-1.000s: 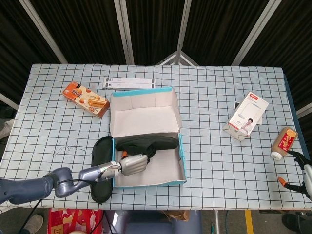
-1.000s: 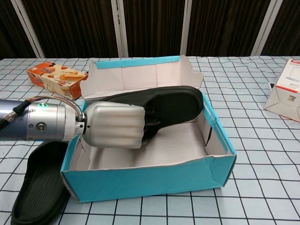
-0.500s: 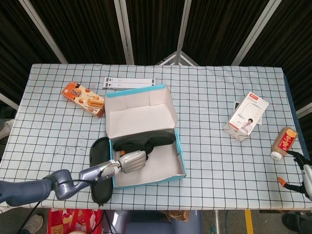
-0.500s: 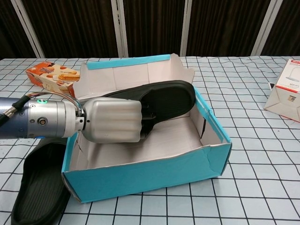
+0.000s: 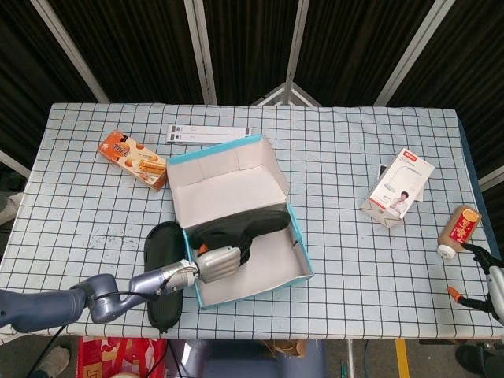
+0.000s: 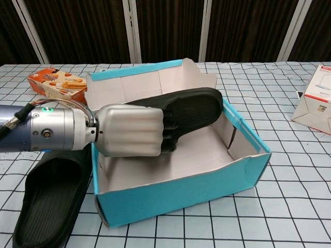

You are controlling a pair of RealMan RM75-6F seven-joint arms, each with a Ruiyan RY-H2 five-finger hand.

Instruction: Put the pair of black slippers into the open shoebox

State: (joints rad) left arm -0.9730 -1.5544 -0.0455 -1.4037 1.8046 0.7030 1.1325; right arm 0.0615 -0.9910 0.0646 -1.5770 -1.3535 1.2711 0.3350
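Note:
My left hand (image 5: 216, 264) (image 6: 132, 130) grips the strap end of one black slipper (image 5: 240, 224) (image 6: 191, 106) with its fingers curled around it. That slipper lies tilted inside the open blue shoebox (image 5: 298, 253) (image 6: 196, 191), its heel up near the far right corner. The box's lid flap stands up at the back. Flat on the table just left of the box lies the second black slipper (image 5: 163, 252) (image 6: 49, 196), under my left forearm. Only the head view shows my right hand.
An orange snack box (image 5: 134, 160) (image 6: 57, 85) lies behind the shoebox to the left, with white strips (image 5: 209, 135) beyond it. A white carton (image 5: 402, 187) (image 6: 315, 98) and a small bottle (image 5: 459, 230) sit at the right. My black-and-orange right hand is at the right edge.
The shoebox has swung round on the table, its front end shifting right. My left hand kept its grip and the slipper's heel now sits higher against the box's far corner.

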